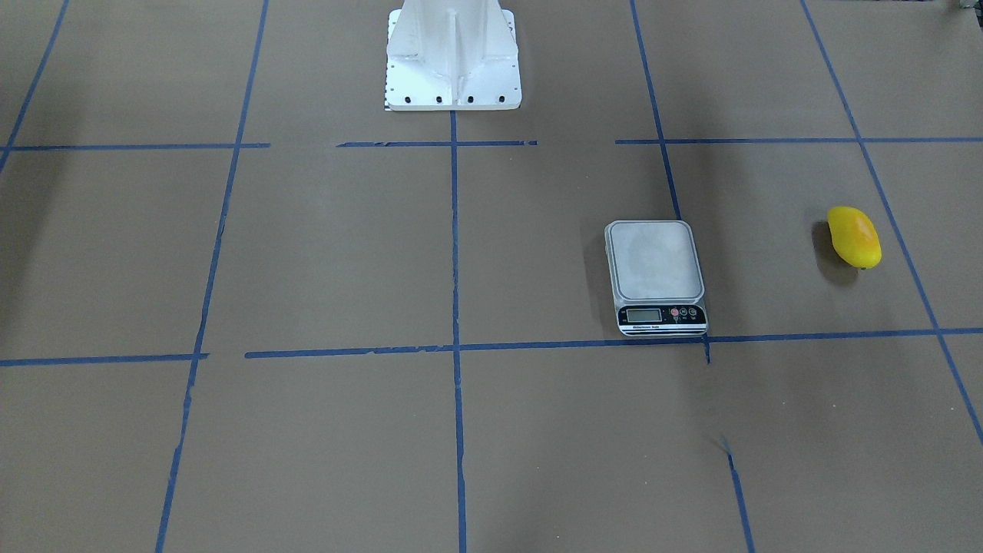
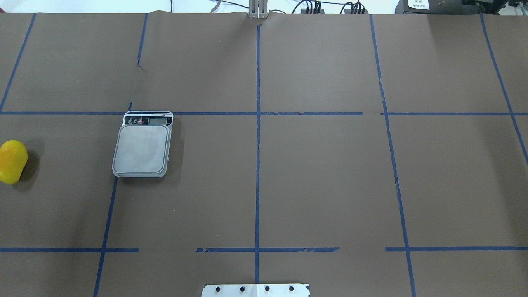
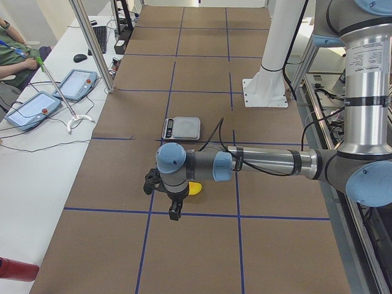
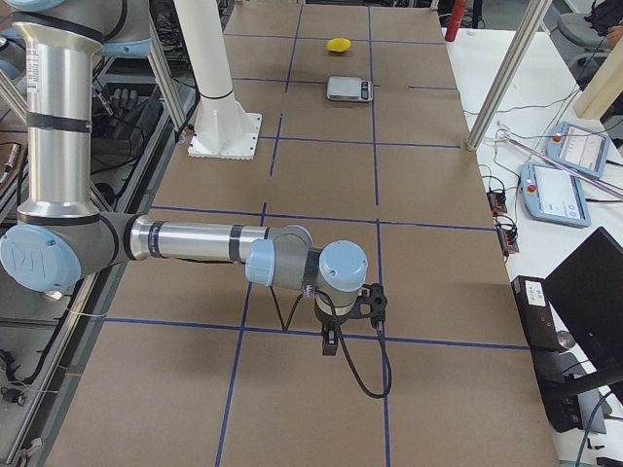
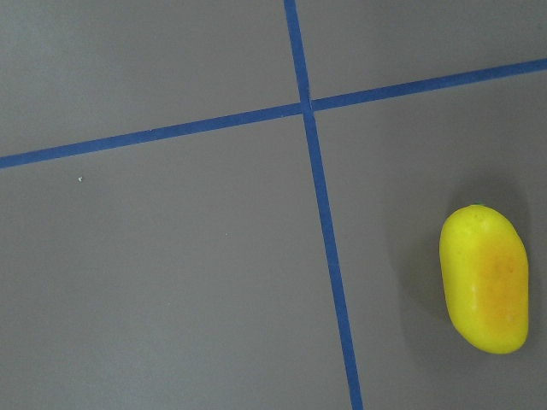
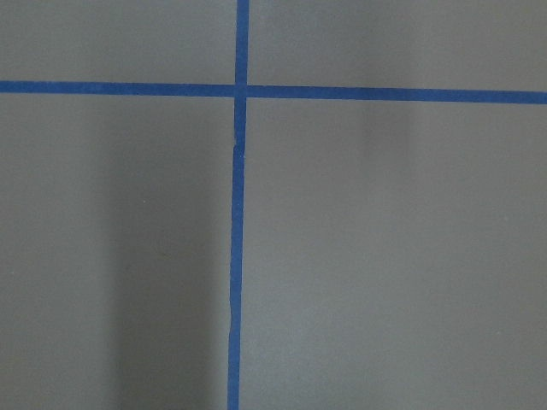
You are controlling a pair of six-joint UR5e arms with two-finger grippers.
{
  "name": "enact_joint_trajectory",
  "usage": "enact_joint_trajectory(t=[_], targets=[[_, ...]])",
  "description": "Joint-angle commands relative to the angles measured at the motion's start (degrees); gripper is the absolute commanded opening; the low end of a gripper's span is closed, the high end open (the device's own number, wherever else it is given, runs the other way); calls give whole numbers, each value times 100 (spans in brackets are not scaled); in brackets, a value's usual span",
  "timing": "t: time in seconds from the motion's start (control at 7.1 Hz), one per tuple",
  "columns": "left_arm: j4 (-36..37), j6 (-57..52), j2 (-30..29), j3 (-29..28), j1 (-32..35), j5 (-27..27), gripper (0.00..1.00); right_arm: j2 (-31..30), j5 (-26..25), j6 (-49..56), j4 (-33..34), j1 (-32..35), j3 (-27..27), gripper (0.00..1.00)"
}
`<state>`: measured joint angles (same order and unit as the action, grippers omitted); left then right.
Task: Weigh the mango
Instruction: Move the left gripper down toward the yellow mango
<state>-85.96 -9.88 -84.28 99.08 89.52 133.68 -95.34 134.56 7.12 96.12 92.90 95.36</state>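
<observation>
The mango (image 1: 854, 236) is a small yellow fruit with an orange blush. It lies on the brown table, also seen in the overhead view (image 2: 12, 161) at the far left edge and in the left wrist view (image 5: 484, 290) at the lower right. The silver scale (image 1: 654, 261) stands apart from it with a bare platform (image 2: 142, 149). My left gripper (image 3: 174, 213) hangs above the table beside the mango (image 3: 195, 188), which its wrist partly hides. My right gripper (image 4: 331, 342) hangs over bare table far from the scale (image 4: 348, 88). I cannot tell whether either gripper is open or shut.
The white robot pedestal (image 1: 451, 54) stands at mid-table on the robot's side. Blue tape lines (image 2: 258, 165) grid the brown surface. A metal pole (image 3: 92, 46) and tablets (image 3: 76, 84) sit on the operators' side table; a red object (image 3: 15, 269) lies near that view's corner.
</observation>
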Motion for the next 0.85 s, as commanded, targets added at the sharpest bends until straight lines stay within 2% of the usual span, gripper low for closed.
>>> enact_joint_trajectory(t=[0.0,0.28,0.42,0.56,0.7], targets=[[36,-5,8,24,4,0,100,7,0,0,3,0,0,100],[-52,47,-132,24,-22,-8,100,7,0,0,-5,0,0,100],[-357,91,-159,-11,-49,0,100,7,0,0,3,0,0,100],[-1195,866,-72,-176,-214,96,100,-2,0,0,-5,0,0,100],[-2308,2057,259,-187,-825,149,100,7,0,0,3,0,0,100]])
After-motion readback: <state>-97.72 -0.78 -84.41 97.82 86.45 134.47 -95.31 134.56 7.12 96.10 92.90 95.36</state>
